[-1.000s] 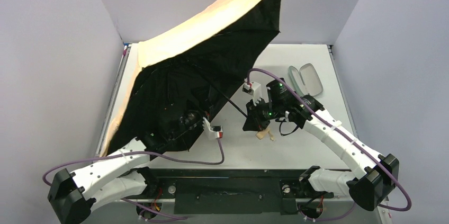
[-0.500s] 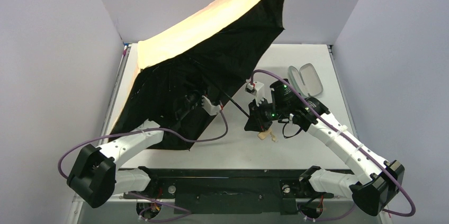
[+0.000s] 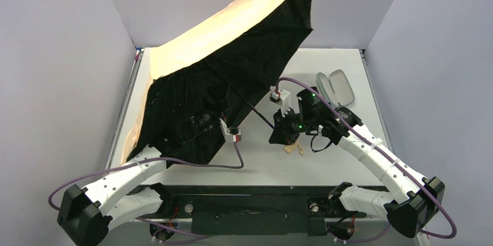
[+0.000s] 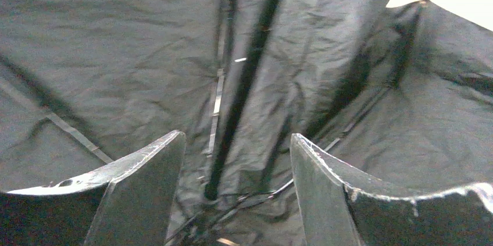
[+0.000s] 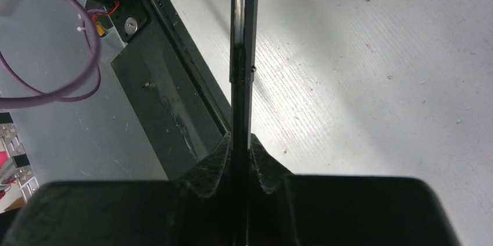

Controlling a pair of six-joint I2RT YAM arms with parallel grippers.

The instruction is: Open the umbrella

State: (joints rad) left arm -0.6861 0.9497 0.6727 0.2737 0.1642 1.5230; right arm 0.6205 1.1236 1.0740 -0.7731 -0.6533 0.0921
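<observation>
The umbrella stands spread open over the table's left and middle, tan outside, black lining facing the arms. Its thin black shaft runs down to my right gripper, which is shut on it; the beige handle knob hangs just below. In the right wrist view the shaft passes between my closed fingers. My left gripper is open under the canopy, close to the black lining, a rib between its fingers, untouched. In the top view it is visible against the black lining.
A pale mint-green oval hard case lies open at the back right of the white table. The black base rail runs along the near edge. Grey walls enclose three sides.
The left arm swung out left and pulled back towards the near edge under the canopy. The canopy's lower edge shifted slightly. The right gripper stayed shut on the shaft.
</observation>
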